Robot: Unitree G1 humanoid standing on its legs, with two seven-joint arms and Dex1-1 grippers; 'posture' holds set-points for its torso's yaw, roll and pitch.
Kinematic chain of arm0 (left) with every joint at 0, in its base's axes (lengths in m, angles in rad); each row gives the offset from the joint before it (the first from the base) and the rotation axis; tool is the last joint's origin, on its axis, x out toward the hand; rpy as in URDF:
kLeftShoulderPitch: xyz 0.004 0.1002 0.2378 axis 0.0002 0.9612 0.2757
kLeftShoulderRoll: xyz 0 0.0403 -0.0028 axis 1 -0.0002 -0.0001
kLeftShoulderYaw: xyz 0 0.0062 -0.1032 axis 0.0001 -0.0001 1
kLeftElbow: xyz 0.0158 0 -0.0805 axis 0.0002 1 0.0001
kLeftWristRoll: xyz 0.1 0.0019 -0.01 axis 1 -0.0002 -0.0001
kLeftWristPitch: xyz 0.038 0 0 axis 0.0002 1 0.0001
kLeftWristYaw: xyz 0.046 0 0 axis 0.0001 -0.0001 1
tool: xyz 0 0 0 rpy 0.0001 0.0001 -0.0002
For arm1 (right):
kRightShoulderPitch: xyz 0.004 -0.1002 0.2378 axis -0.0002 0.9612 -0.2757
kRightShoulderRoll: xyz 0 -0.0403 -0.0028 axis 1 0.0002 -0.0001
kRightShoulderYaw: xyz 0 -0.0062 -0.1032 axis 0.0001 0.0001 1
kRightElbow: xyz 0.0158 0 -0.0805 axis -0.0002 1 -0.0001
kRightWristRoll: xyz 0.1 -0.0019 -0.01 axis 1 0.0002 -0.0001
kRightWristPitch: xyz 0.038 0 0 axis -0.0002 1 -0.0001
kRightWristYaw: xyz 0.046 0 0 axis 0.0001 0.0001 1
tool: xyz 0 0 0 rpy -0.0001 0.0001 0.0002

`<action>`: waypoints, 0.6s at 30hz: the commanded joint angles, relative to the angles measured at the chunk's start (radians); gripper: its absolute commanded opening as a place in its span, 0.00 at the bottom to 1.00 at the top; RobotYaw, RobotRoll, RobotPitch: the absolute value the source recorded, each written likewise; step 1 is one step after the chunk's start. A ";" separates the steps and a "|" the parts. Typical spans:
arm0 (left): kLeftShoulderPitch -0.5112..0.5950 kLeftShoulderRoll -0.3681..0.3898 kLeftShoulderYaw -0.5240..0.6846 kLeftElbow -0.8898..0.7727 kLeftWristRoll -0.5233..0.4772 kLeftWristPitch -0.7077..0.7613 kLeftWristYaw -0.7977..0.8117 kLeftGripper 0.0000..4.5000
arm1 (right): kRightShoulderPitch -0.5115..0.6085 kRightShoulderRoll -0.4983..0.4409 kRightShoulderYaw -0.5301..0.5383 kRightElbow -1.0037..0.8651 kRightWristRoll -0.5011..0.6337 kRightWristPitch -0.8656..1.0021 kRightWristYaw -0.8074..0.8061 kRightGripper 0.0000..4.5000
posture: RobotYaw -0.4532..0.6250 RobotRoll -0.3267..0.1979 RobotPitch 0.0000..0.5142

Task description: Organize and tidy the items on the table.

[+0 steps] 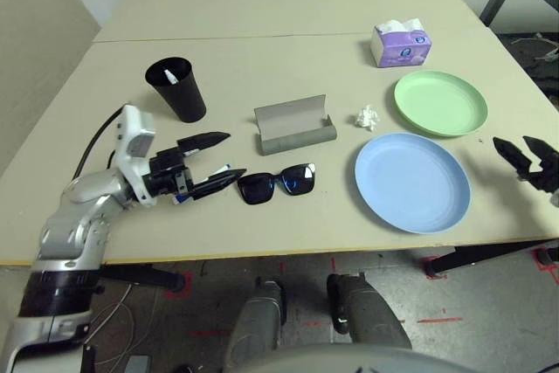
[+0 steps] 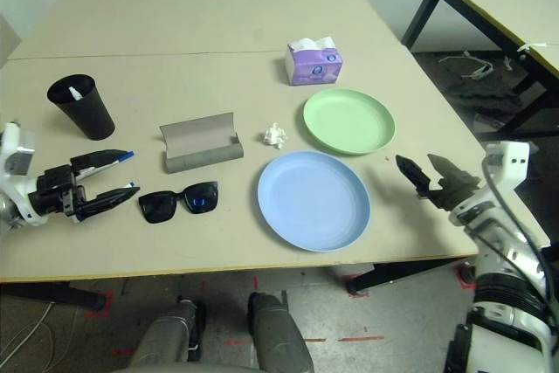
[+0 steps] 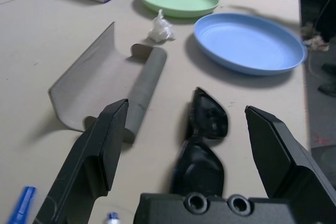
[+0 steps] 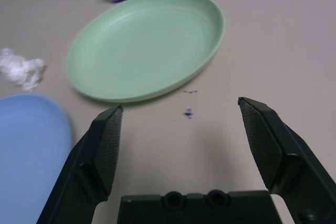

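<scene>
The left gripper [image 1: 220, 160] hovered with fingers apart and nothing between them, pointing at the sunglasses [image 1: 277, 183] — two markers [image 2: 116, 172] lay under its fingers. Behind the sunglasses sat the open case [image 1: 294, 126], with the tissue [image 1: 368, 117] between it and the green plate [image 1: 439, 102]. The blue plate [image 1: 411, 182] lay just in front of the green one. The right gripper [image 2: 425, 172] — fingers spread, empty — hung beside the table [image 1: 262, 58] edge near the plates.

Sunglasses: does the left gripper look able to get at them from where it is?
Probably yes. The left gripper is open and aimed at the sunglasses, with bare table between them; the glasses case sits off to the side.
</scene>
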 commanded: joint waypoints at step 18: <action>-0.059 -0.079 -0.115 0.090 0.123 -0.233 -0.149 1.00 | 0.136 -0.176 0.127 -0.491 0.165 0.660 0.057 0.99 | 0.17 0.62 0.34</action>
